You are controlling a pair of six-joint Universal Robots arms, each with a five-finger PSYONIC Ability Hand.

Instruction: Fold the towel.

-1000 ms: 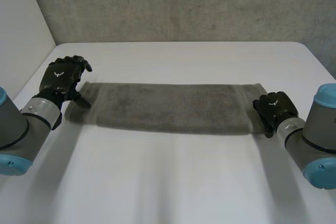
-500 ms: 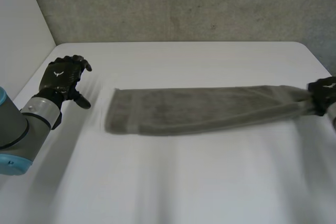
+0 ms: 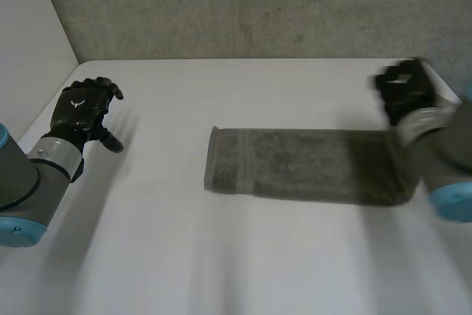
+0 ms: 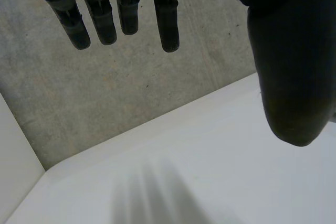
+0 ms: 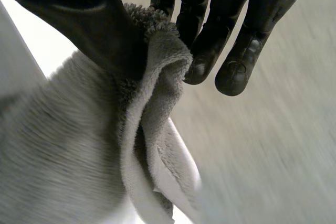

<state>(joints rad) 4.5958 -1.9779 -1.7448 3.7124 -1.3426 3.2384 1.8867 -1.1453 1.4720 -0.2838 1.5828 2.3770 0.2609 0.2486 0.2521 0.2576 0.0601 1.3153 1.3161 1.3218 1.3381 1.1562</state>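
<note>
At the left of the head view, the robot's black left hand (image 3: 82, 112) is held over the white table (image 3: 221, 271) near its far left corner, well apart from the cloth. Its own wrist view adds what the head view leaves unclear: the fingers (image 4: 100, 22) hang straight and spread, the thumb stands wide of them, and nothing lies between, with bare tabletop and the rough grey concrete wall (image 3: 243, 5) beyond. Further right, the long grey terry towel (image 3: 302, 164) lies as a narrow strip across the middle and right of the table, its banded left end flat on the surface. Its right end runs in behind the right arm (image 3: 450, 175), which blocks the head view's sight of the grasp. The black right hand (image 3: 404, 94) is raised over the table's far right corner, above that end. The right wrist view settles the grip: the thumb (image 5: 89, 22) presses a bunched fold of the towel's end against the fingers, and the cloth hangs down from the pinch in loose folds.
</note>
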